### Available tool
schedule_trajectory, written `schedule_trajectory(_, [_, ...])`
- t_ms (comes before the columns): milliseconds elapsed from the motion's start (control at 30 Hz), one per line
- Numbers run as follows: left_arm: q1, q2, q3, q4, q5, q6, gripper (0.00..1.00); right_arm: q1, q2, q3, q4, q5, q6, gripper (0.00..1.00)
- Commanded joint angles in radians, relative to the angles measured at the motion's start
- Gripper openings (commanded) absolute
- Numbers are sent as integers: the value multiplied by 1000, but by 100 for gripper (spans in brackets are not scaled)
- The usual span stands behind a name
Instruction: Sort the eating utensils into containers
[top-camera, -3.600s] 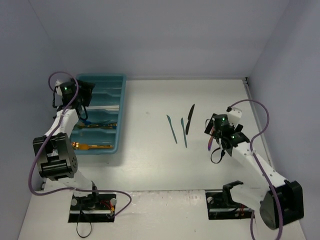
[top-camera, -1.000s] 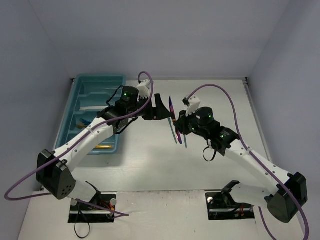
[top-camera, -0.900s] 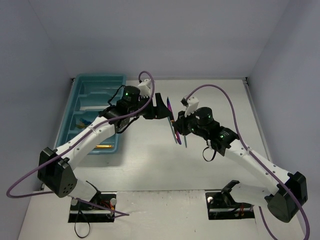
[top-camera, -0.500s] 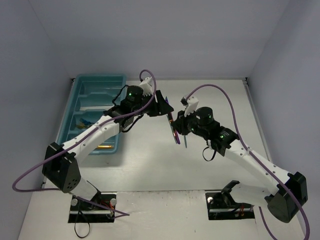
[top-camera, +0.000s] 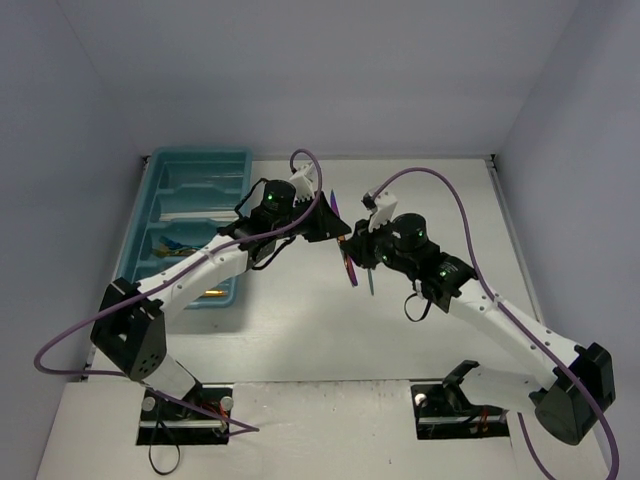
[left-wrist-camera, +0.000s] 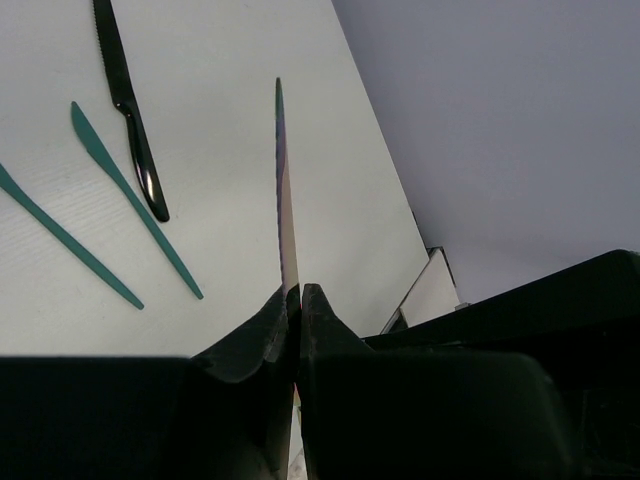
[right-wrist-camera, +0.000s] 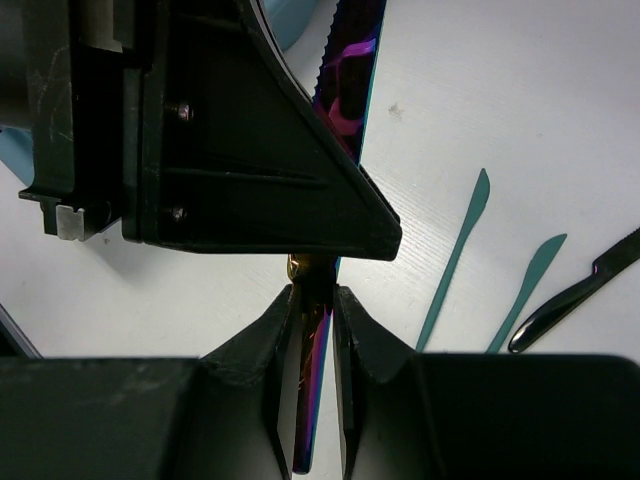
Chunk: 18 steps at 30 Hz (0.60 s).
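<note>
An iridescent purple knife (top-camera: 348, 262) hangs above the table's middle, held near its middle by both grippers. My left gripper (top-camera: 336, 226) is shut on its blade (left-wrist-camera: 286, 200), which sticks out past the fingertips. My right gripper (top-camera: 353, 252) is shut on its handle (right-wrist-camera: 312, 400), just beside the left gripper's black body (right-wrist-camera: 230, 130). Two teal knives (left-wrist-camera: 135, 200) (left-wrist-camera: 65, 240) and a black knife (left-wrist-camera: 130, 120) lie on the table beneath. The teal tray of containers (top-camera: 200, 155) stands at the back left with a gold fork (top-camera: 205, 294) and other utensils in its compartments.
In the top view both arms meet over the table's middle, and the right arm hides most of the loose knives, with only a teal tip (top-camera: 371, 285) showing. The walls stand close on three sides.
The left arm has swung from the tray across to the right arm. Within the last second its jaws have shut on the purple knife's blade. The right gripper has shut on the knife's handle and lifted it.
</note>
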Motion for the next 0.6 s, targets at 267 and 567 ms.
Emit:
schedule_trajectory(267, [89, -50, 0, 120, 28, -36, 0, 4, -37, -14, 115, 89, 8, 69])
schedule_trajectory(567, [440, 0, 66, 148, 10, -147, 0, -59, -140, -46, 24, 345, 12, 77])
